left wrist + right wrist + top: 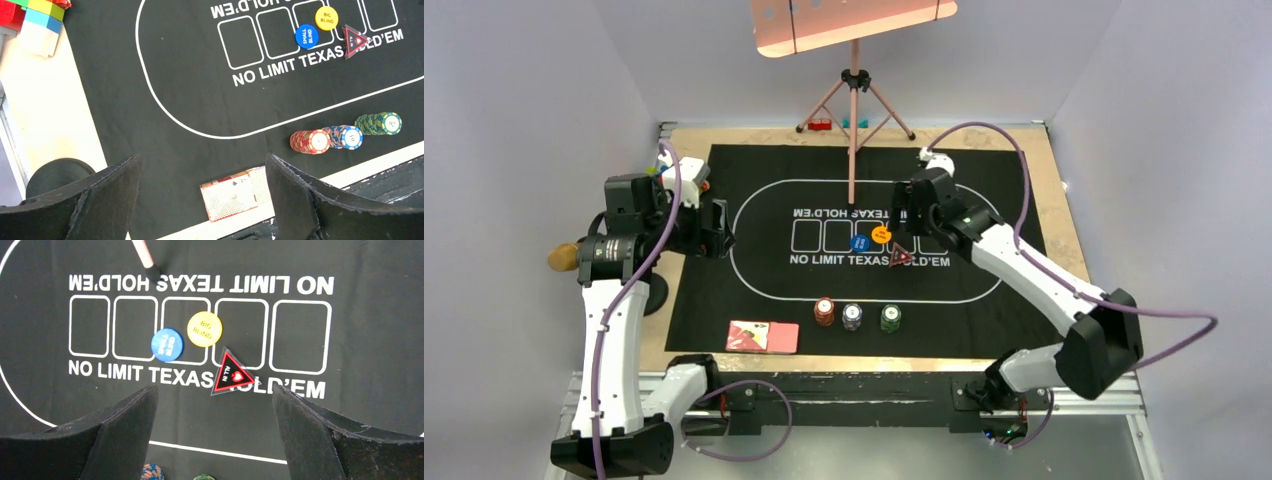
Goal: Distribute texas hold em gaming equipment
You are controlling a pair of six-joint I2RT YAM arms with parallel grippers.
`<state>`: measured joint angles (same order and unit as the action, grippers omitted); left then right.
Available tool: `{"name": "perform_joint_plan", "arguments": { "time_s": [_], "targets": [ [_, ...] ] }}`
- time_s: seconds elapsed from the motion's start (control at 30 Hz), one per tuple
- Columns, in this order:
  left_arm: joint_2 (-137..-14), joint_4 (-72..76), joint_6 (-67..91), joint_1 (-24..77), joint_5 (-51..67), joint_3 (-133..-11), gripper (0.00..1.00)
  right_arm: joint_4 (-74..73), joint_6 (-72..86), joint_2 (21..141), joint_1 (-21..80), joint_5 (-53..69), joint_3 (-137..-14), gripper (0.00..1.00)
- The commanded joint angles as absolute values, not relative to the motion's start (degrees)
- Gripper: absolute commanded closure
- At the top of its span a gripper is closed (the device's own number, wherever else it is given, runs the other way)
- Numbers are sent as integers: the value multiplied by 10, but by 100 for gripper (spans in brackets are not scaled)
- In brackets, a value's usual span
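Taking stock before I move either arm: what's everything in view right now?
mat: one, black with white print, covering most of the table
chip stacks: three, red, blue and green, in a row at the mat's near edge
cards: one pile, pink-red backs, mat's near-left corner
blue button: one, on the card boxes mid-mat
orange button: one, beside the blue one
triangle: one, dark with red border, on the lettering
toy blocks: one cluster, multicoloured, far-left corner
tripod: one, pink, far side, one leg on the mat
left gripper: black, open, empty, over the mat's left edge
right gripper: black, open, empty, over the buttons
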<state>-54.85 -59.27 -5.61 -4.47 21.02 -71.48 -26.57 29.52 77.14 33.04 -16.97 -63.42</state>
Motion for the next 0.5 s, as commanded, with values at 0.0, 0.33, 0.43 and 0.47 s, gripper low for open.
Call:
{"name": "perform_joint_plan", "arguments": {
  "time_s": [0.0,0.33,0.43,0.47],
  "targets": [
    [-552,-575,-59,-44,207,-707,3,-260,282,810,358,-174,-672,13],
    [-588,-586,-75,-44,238,-709,0,-239,302,945,400,-155,-737,14],
    [-593,-584,-82,-44,237,-709,0,-241,316,994,406,-145,-767,15],
    [-595,-586,-85,-44,237,-710,0,-246,320,1011,408,-144,-776,16]
  ]
}}
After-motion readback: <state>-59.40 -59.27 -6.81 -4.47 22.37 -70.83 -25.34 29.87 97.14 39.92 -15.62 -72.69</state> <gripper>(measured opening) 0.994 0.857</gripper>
